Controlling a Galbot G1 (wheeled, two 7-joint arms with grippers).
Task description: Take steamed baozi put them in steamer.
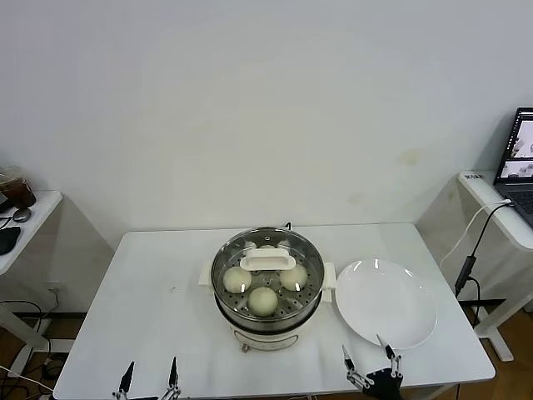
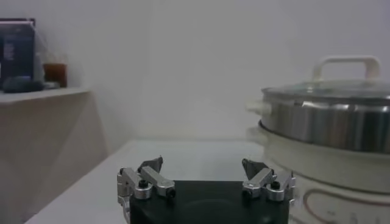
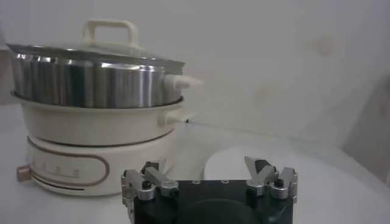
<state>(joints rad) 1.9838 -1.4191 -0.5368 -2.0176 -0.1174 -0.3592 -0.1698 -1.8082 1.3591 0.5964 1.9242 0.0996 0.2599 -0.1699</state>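
Standing in middle of white table [image 1: 150, 292]: steamer [image 1: 266, 321], shiny steel pot w/ white base and white side handles. Glass lid [image 1: 266, 261] w/ white handle sits on top, closed. Through glass, steamed baozi [image 1: 263, 300] visible inside on perforated tray: three clear ones, cream-white and round, one toward front, two behind it at each side of lid handle; pale shapes further back, cannot tell how many.

Just right of steamer, white plate [image 1: 386, 302], flat, nothing on it, near steamer's right handle but apart.

Left gripper [image 1: 150, 377] low at table's front edge, in front-left of steamer, well apart from it; fingers spread wide, holding nothing. Same in left wrist view: left gripper [image 2: 206, 174] open over table, steamer [image 2: 329, 122] beside it.

Right gripper [image 1: 371, 360] at front edge too, in front-right of steamer, just before plate's near rim; fingers wide, holding nothing. Right wrist view: right gripper [image 3: 209, 176] open, steamer [image 3: 97, 115] ahead w/ lid on, plate [image 3: 228, 161] beyond fingers.
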